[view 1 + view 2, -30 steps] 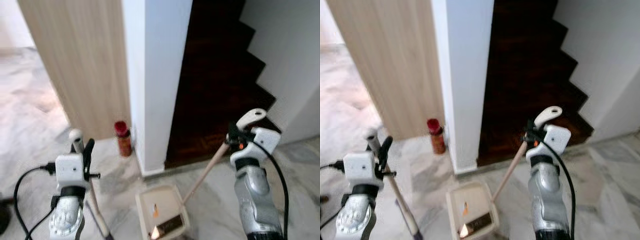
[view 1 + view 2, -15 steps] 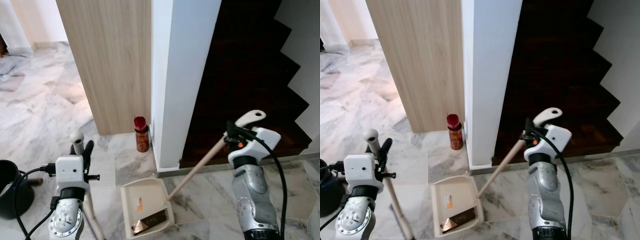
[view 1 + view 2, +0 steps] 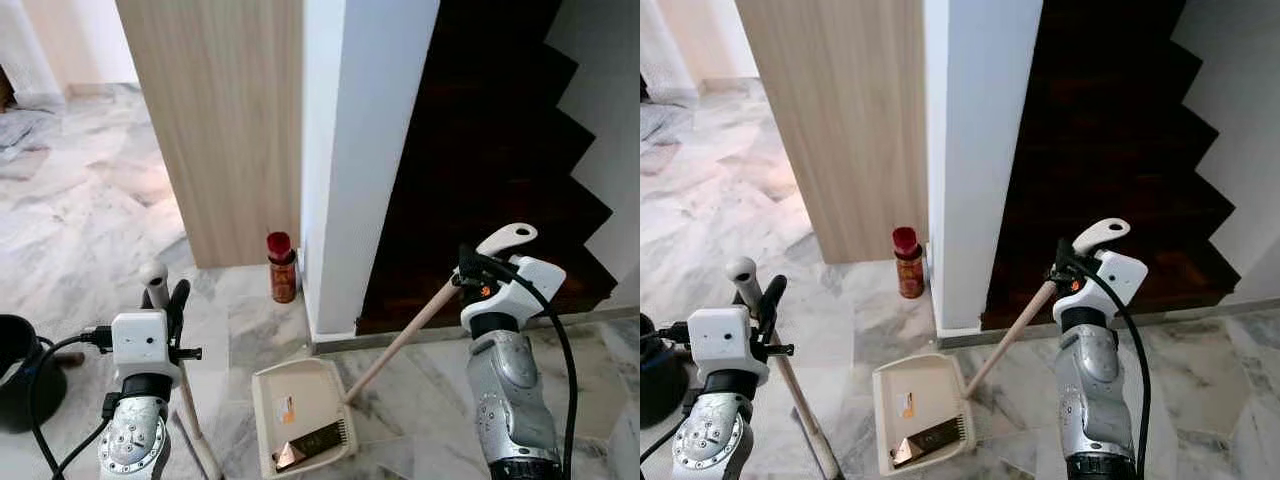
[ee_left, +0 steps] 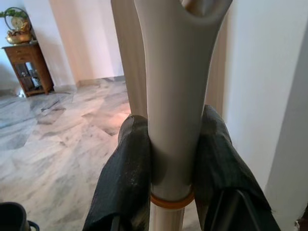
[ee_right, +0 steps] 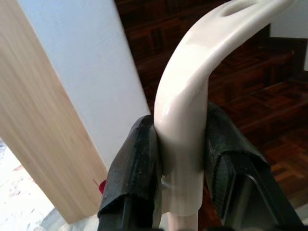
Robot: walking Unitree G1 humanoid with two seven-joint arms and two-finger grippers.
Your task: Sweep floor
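While left end effector (image 4: 173,163) clamps broom (image 4: 175,96), right (image 5: 180,159) clamps dustpan handle (image 5: 187,106).

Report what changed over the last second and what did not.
Mostly the camera moved, swinging left and slightly down to take in more floor. The dustpan lies slightly differently at the end of its handle. Both grips are unchanged: left gripper on the broom handle, right gripper on the dustpan handle.

Silver arms (image 3: 510,390), black cables (image 3: 40,385), white wrist housings (image 3: 138,340)
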